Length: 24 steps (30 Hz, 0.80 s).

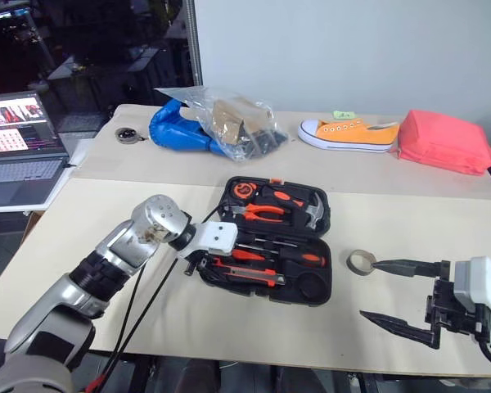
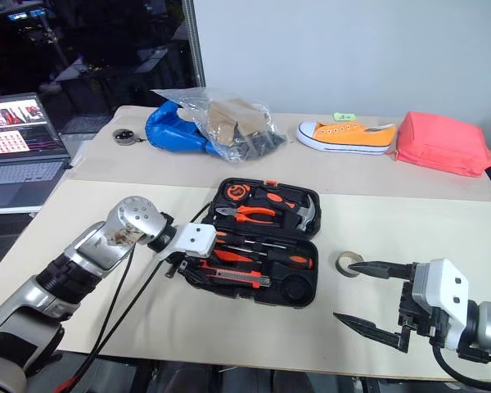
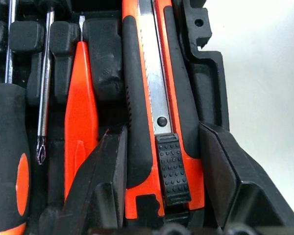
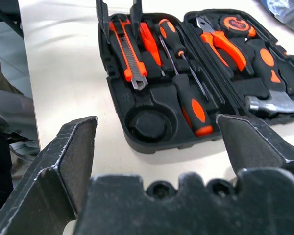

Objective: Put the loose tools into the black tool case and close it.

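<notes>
The left gripper [image 3: 159, 171] straddles the stiff, light knife [image 3: 154, 98] in the case [image 1: 319, 270]; whether it pinches, I cannot tell. The right gripper [image 1: 393, 295] is spread; just ahead lies the tape ring [image 1: 360, 262], best pinched across its rim.

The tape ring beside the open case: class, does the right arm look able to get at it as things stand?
Probably yes. The tape ring lies alone on the table, right of the tool case. The right gripper hangs open just beside it, with nothing between them.
</notes>
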### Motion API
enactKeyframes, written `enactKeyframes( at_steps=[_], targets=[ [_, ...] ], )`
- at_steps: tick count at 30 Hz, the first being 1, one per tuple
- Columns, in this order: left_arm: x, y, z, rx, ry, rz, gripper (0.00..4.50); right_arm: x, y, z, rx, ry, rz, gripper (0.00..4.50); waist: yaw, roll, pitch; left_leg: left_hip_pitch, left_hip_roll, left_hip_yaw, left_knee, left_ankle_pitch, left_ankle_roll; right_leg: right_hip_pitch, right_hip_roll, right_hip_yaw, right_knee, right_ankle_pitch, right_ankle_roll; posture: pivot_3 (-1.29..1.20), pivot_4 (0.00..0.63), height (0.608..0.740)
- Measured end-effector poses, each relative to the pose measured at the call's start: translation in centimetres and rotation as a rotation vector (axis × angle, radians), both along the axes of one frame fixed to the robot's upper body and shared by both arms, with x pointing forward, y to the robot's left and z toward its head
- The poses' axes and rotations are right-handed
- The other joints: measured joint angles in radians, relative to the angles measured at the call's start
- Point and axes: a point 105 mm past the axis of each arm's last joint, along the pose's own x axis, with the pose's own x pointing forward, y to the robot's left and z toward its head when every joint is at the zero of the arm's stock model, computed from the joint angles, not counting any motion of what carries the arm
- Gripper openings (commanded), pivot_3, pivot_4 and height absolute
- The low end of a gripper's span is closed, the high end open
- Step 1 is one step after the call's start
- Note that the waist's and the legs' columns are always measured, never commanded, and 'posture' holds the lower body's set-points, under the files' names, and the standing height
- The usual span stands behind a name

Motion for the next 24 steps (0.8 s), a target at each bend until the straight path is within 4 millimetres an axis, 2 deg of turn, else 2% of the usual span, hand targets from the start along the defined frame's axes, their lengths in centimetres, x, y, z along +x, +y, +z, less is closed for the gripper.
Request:
enactKeyframes(
  at_steps=[11,12,13,18,21,24],
  targets=[
    [-0.6,-0.8,-0.1,0.001,0.033,-0.014,1.7,0.1,0.1,0.0,0.005,0.005,-0.011,4.5,-0.001,0.0,0.0,-0.001,0.0,0.0,0.0,0.0,0.0,0.0,0.0,0.0,0.0,0.0,0.0,0.0,0.15,0.74],
    [-0.6,-0.9,-0.1,-0.003,0.033,-0.014,2.7,0.1,0.1,0.0,0.005,0.004,-0.011,4.5,-0.001,0.0,0.0,-0.001,0.0,0.0,0.0,0.0,0.0,0.0,0.0,0.0,0.0,0.0,0.0,0.0,0.15,0.74],
    [-0.6,-1.1,-0.1,-0.01,0.032,-0.014,2.87,0.1,0.1,0.1,0.005,0.001,-0.009,4.5,-0.001,0.0,0.0,-0.001,0.0,0.0,0.0,0.0,0.0,0.0,0.0,0.0,0.0,0.0,0.0,0.0,0.15,0.74],
    [-0.5,-1.6,0.2,-0.054,0.035,-0.005,4.48,0.3,0.3,0.2,0.008,-0.007,-0.004,4.5,-0.003,0.0,0.0,-0.001,0.0,0.0,0.0,0.0,0.0,0.0,0.0,0.0,0.0,0.0,0.0,0.0,0.15,0.74],
    [-1.1,-1.5,1.9,-0.197,0.114,0.058,4.48,0.2,0.3,0.2,0.007,-0.004,-0.004,4.5,-0.01,0.0,0.0,-0.002,0.001,-0.001,0.0,0.0,0.001,-0.001,0.001,0.0,0.0,0.001,-0.001,0.0,0.15,0.74],
    [-0.6,-0.9,4.3,-0.34,0.12,0.157,3.8,0.2,0.3,0.1,0.006,-0.005,-0.004,4.5,-0.006,0.0,0.0,-0.001,0.001,-0.001,0.0,0.0,0.001,-0.001,0.0,0.0,0.001,0.0,0.0,0.0,0.15,0.74]
  ],
)
